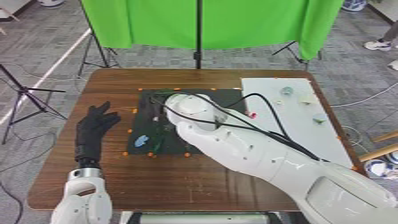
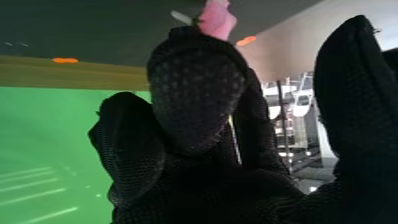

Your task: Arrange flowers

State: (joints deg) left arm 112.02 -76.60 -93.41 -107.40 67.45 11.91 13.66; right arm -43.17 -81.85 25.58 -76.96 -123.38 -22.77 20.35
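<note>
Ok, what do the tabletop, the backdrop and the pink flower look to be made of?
The tabletop looks like brown wood or veneer with a low sheen: faint grain shows. The green backdrop seems to be cloth, hanging in soft folds. The pink flower has thin-looking, soft petals, perhaps artificial fabric, but I can't rule out a real bloom.

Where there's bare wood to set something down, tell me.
Widest is the brown wooden tabletop between the white left arm and white right arm, nearer than the dark mat. A thinner strip lies beyond the mat. The mat is crowded: small light-blue item, thin green stems, right arm overhead.
</note>
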